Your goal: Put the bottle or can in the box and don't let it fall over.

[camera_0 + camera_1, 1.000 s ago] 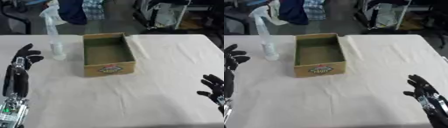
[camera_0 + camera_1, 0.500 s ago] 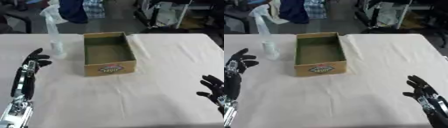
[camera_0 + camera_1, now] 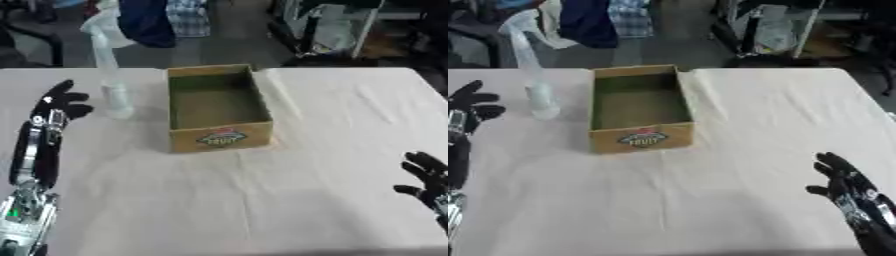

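The left hand (image 3: 59,102) has barely moved at the left side of the table, and now sits about as close to the clear bottle (image 3: 112,80) as a second ago, fingers spread and not touching it. Its arm still stretches up from the near edge.

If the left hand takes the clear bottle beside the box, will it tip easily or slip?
The clear bottle is tall and narrow on a small base, so a push up high would probably tip it. It looks see-through and mostly empty, so likely light. Its smooth wall may slip in the open left hand.
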Controlling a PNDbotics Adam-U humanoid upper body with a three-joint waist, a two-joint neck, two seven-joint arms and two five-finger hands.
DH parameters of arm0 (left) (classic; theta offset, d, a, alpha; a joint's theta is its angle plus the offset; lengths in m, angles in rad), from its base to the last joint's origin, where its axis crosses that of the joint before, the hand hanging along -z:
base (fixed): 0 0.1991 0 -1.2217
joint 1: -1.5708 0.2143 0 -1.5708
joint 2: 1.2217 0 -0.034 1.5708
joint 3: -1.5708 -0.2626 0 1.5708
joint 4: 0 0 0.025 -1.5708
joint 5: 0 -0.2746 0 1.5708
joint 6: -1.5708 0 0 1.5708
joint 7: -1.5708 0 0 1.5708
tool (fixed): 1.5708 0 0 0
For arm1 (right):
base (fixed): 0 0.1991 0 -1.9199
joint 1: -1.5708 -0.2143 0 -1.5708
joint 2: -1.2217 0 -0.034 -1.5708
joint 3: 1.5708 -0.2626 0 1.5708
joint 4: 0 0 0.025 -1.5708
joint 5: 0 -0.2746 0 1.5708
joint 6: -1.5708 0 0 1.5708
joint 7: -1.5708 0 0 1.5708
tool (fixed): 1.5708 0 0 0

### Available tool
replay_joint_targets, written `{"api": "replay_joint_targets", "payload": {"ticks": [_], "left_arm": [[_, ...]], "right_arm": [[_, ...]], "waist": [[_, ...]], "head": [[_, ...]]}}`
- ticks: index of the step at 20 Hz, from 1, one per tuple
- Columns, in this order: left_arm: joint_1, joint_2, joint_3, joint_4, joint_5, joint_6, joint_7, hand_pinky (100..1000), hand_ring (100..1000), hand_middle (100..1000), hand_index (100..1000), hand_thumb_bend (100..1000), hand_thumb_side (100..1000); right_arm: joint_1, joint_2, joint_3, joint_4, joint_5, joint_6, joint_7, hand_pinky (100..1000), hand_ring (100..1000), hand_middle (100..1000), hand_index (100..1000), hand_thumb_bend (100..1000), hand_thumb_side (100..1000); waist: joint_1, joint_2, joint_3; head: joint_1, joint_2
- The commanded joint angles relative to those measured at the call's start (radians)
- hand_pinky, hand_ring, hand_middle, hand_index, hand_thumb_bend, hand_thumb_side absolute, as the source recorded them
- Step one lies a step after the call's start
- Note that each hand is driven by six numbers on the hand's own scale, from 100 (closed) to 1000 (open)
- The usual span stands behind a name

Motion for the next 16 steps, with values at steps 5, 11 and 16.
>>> {"api": "replay_joint_targets", "payload": {"ticks": [5,11,16], "left_arm": [[-0.092,0.202,0.029,-0.070,-0.091,0.057,-0.032,776,709,720,907,100,848],[-0.235,0.371,0.005,0.064,-0.195,0.114,-0.103,792,754,766,932,100,786],[-0.376,0.512,-0.064,0.205,-0.281,0.199,-0.189,811,789,808,943,100,868]], "right_arm": [[-0.001,-0.043,-0.007,-0.009,0.001,-0.004,0.000,793,1000,971,1000,100,616],[0.010,-0.061,-0.008,-0.008,0.007,-0.005,0.000,793,1000,971,1000,100,613],[0.014,-0.064,0.002,-0.006,0.005,-0.008,0.010,794,1000,972,1000,100,611]], "waist": [[0.021,-0.021,-0.010],[0.039,-0.037,-0.009],[0.037,-0.043,-0.025]], "head": [[-0.006,-0.013],[-0.006,-0.001],[0.009,-0.001]]}}
